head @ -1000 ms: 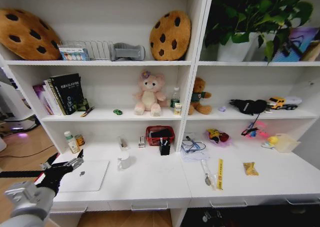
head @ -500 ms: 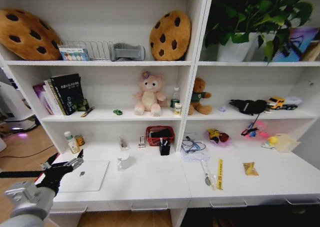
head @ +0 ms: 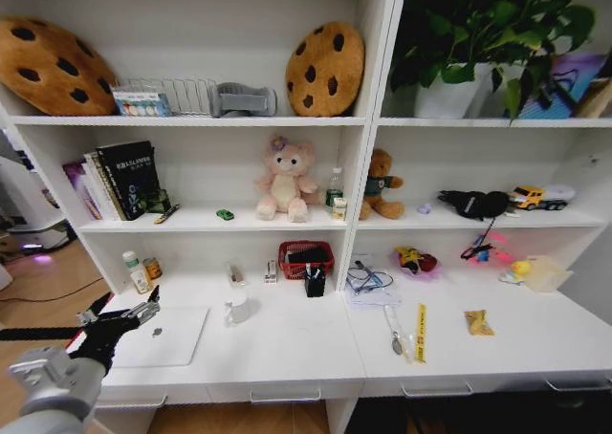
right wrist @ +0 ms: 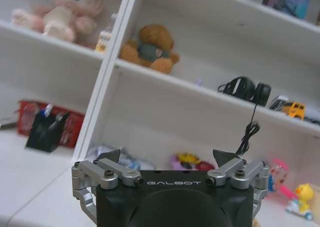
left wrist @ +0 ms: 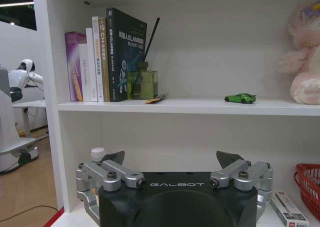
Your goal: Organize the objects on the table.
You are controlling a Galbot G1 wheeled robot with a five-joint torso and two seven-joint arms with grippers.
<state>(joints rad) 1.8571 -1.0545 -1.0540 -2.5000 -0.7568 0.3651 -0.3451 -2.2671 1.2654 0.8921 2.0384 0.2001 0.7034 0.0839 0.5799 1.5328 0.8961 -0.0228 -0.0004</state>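
1. The left hand (head: 122,316) hovers over the left end of the white tabletop (head: 287,343), just above the near-left corner of the silver laptop (head: 164,335); its fingers are spread wide and hold nothing.
2. The right hand (right wrist: 169,159) is raised in front of the shelving, facing the right-hand bay; its fingers also stand wide apart and empty.
3. The laptop lies closed and flat at the left end of the tabletop, with a white mug (head: 237,309) just beside its right edge.
4. A tiny green toy car (head: 225,214) sits on the middle shelf, left of the pink plush bear (head: 285,180).
5. A black pen holder with markers (head: 315,280) stands on the tabletop in front of the red wire basket (head: 305,259).
6. A white-capped bottle (head: 135,271) stands at the back left of the tabletop, against the shelf wall.
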